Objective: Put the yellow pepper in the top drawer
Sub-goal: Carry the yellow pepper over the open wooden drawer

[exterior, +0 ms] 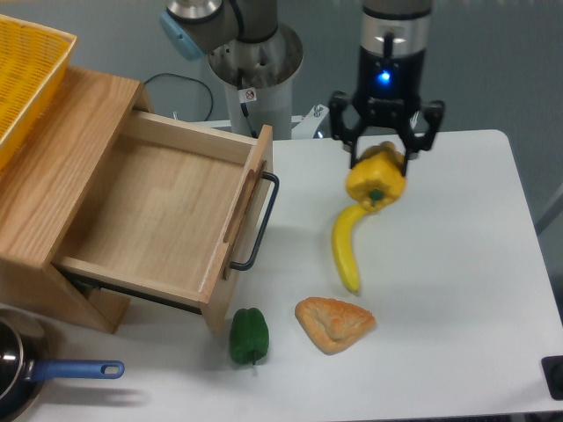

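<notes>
The yellow pepper (376, 182) hangs in the air above the table, over the upper end of the banana, with my gripper (383, 156) shut on its top. Its green stem points down toward the camera. The top drawer (154, 211) stands pulled open at the left, its light-wood box empty and its black bar handle (260, 222) facing right. The pepper is to the right of the drawer front, well apart from it.
A banana (346, 246) lies on the white table under the pepper. A pastry (334, 323) and a dark green pepper (248, 334) lie near the front. A yellow basket (25, 75) sits on the cabinet top. A pan with a blue handle (62, 372) is at the bottom left.
</notes>
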Robot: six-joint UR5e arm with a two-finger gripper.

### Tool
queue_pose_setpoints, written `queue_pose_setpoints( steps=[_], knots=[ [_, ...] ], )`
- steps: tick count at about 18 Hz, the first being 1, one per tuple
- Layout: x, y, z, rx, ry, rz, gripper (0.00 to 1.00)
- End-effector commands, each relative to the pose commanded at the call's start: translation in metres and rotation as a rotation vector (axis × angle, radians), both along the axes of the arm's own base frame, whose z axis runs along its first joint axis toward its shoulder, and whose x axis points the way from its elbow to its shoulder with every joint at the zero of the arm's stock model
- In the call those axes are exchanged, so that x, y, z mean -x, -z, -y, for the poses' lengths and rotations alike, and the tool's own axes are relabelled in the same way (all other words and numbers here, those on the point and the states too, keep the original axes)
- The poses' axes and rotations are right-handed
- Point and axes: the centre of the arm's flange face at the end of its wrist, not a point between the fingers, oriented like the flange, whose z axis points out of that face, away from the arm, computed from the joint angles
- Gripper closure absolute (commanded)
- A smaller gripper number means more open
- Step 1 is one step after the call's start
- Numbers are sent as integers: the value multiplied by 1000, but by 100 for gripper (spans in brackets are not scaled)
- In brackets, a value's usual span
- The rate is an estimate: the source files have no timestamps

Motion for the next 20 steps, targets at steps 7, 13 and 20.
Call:
queue_pose_setpoints(
  steps=[7, 13, 20],
  knots=[
    [-63, -4, -16, -23, -9, 43, 50],
    [-99, -5, -38, -25, 13, 62, 50],
    [-127, 4, -60, -11, 62, 90, 50]
  ],
)
